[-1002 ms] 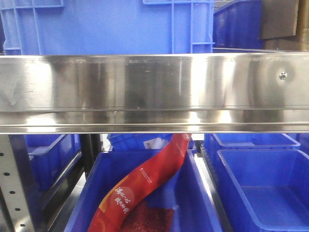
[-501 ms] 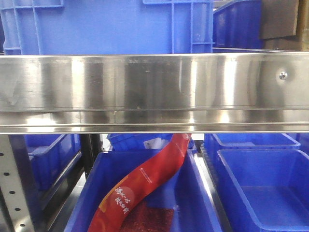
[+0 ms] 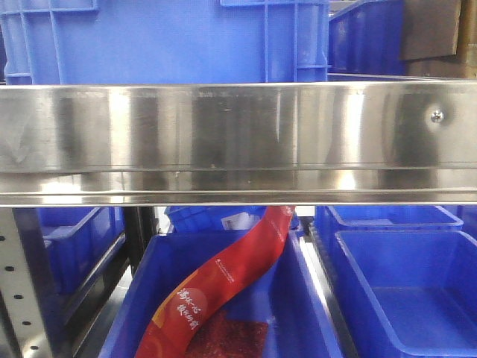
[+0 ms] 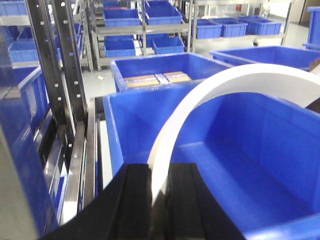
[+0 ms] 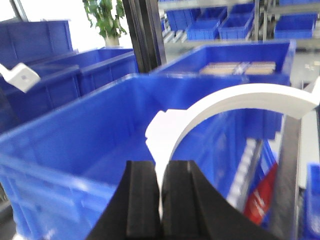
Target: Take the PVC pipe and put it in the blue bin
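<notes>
In the left wrist view my left gripper is shut on the end of a white curved PVC pipe. The pipe arcs up and to the right over an open blue bin, which looks empty inside. My right gripper is shut on a white curved PVC pipe in the right wrist view. This pipe has a wider collar near the jaws and bends right above a large blue bin. Neither gripper nor any pipe shows in the front view.
A wide steel shelf rail fills the front view, with blue crates above it. Below it a blue bin holds a red packet, beside another blue bin. Perforated rack posts stand left of my left gripper. More bins line the racks behind.
</notes>
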Motion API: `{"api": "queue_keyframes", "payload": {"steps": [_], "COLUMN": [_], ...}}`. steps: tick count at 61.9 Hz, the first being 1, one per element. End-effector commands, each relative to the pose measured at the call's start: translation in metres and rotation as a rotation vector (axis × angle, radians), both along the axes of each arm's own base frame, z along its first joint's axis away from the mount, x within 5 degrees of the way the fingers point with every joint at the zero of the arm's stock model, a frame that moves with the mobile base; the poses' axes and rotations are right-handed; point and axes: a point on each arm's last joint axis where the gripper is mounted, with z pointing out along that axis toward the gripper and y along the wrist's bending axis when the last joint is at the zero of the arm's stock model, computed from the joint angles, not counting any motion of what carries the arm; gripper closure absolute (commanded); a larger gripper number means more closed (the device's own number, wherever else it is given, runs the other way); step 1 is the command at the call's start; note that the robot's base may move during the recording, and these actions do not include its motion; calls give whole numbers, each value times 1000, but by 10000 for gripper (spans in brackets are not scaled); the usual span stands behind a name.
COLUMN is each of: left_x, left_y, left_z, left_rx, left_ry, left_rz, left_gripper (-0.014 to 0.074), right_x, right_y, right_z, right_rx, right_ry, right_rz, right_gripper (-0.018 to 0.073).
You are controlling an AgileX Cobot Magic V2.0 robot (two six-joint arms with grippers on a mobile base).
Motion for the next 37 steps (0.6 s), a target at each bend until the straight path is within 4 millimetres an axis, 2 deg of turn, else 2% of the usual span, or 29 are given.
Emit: {"api": "queue_keyframes", "payload": {"steps": [1,23,37], "left_x": [1,9,22], "left_y": [-2,-18,-26], "left_z": [8,8,3], "left_rx": [-16,3,18], "left_ry": [-59,-124,-151], "left_rz": [-5,-57,-70], "left_gripper": [707,707,707], "right_x": [4,30,38], "right_y": [6,36,42], "right_z": [10,-6,-8], "right_rx": [6,-8,-2], "right_ry": [-60,-33,-65], "right_rz": [5,65,49], "right_gripper": [721,721,721]}}
